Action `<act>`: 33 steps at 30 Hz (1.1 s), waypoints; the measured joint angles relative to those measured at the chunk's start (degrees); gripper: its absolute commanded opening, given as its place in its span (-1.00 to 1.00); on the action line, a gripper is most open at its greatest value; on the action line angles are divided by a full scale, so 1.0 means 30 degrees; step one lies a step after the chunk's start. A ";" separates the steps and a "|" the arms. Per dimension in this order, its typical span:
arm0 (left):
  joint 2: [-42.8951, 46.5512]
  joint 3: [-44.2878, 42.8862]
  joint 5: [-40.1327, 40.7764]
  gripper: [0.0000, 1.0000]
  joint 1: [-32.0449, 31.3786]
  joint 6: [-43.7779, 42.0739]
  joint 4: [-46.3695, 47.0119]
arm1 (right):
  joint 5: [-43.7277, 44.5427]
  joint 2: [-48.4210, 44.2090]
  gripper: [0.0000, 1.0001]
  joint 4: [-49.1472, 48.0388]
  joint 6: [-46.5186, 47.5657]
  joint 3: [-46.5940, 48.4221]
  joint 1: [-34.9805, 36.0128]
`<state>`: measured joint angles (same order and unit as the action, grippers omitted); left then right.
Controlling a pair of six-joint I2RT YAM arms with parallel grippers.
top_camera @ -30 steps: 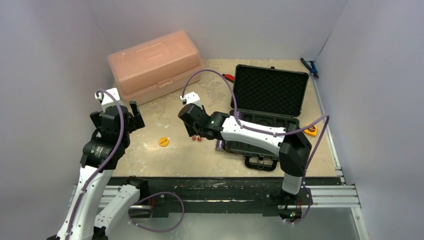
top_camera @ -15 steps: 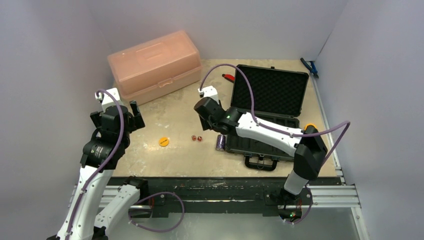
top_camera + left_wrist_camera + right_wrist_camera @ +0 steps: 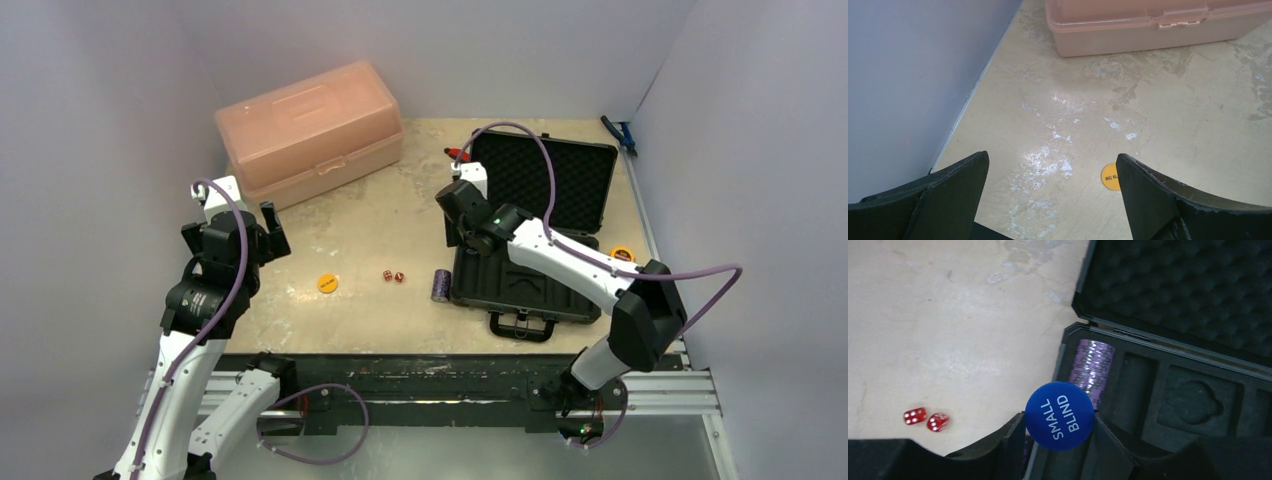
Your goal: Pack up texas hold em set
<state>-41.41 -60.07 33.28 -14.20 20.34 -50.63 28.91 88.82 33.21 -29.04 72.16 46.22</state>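
**Right gripper (image 3: 1059,440) pinches a blue round plastic disc (image 3: 1059,415)**

The disc, marked SMALL BLIND, sits between half-spread jaws above the left end of the open black hard plastic briefcase (image 3: 510,295). The briefcase's long axis runs left-right, with its handle toward the arms. The left gripper (image 3: 1053,200) gapes wide, empty.

Robot lab test cell. Plain grey walls (image 3: 90,90) box in stained beige tabletop (image 3: 400,215) on three sides; aluminium rail (image 3: 660,398) along near edge carries left arm (image 3: 205,295) and right arm (image 3: 560,262), purple cables (image 3: 510,126) looping over them.
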 measured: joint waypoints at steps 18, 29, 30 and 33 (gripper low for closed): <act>-0.0080 0.0000 -0.0117 1.00 0.0000 -0.0007 0.0007 | 0.0117 -0.0350 -1.00 0.0095 -0.0466 -0.1829 -0.4160; -0.0073 0.0000 -0.0372 1.00 0.0000 0.0000 0.0036 | -0.0073 -0.0984 -1.00 -0.0073 -0.0459 -0.2805 -0.5931; -0.0073 0.0000 -0.0393 1.00 0.0000 -0.0007 0.0051 | -0.0153 -0.0991 -1.00 -0.0109 -0.0459 -0.2871 -0.6091; -0.0073 0.0000 -0.0488 1.00 0.0000 -0.0007 0.0073 | -0.0525 -0.0991 -1.00 -0.0197 -0.0452 -0.3038 -0.6550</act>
<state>-41.63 -60.07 31.81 -14.20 20.32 -50.41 27.33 85.84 32.62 -30.39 63.05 26.57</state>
